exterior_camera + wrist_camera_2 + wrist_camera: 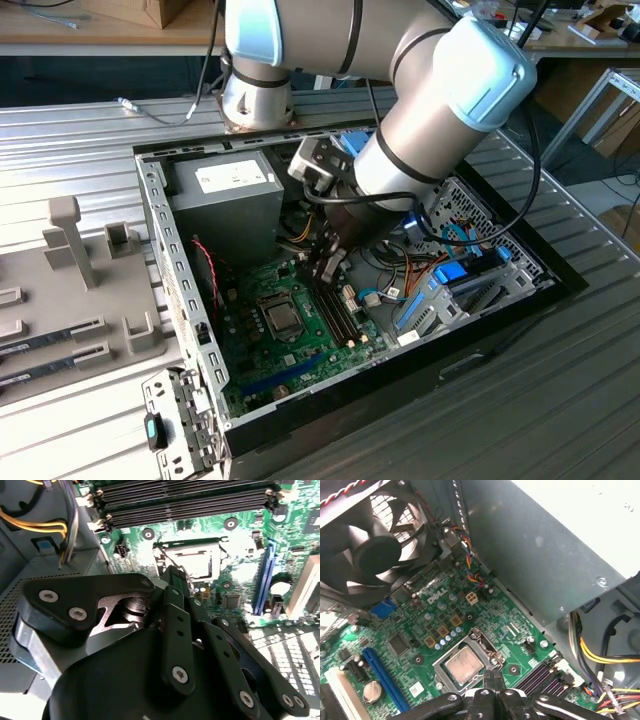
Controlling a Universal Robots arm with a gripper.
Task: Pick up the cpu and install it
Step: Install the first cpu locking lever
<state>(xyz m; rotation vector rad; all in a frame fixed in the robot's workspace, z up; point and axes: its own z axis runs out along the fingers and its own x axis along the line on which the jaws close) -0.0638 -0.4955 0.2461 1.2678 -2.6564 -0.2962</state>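
The cpu is sitting in the socket on the motherboard, lower centre of the exterior view, with the socket frame lying around it. I can't tell whether the frame is latched.

The end effector is clenched: fingertips together, nothing visible between them. It hangs just above the socket edge, on the side of the memory slots.

Risks, as I judge them:
- If the chip isn't fully flat in the socket, any downward press from closed fingers could bend pins. You can't confirm seating from these views.
- The fingertips are very near the frame and the memory slots. A small sideways drift could catch a slot clip or scrape board components.
- The yellow and black cables hang close to the wrist, so a rotation could snag them.
- The arm's wrist sits low over the case near the power supply, and a big reorientation could clip it.

Writing:
- There's white print on the board near the fan; I'm not reading it out.
- There's a white label on top of the power supply, text too small to make out.
- The chip's lid markings aren't legible.
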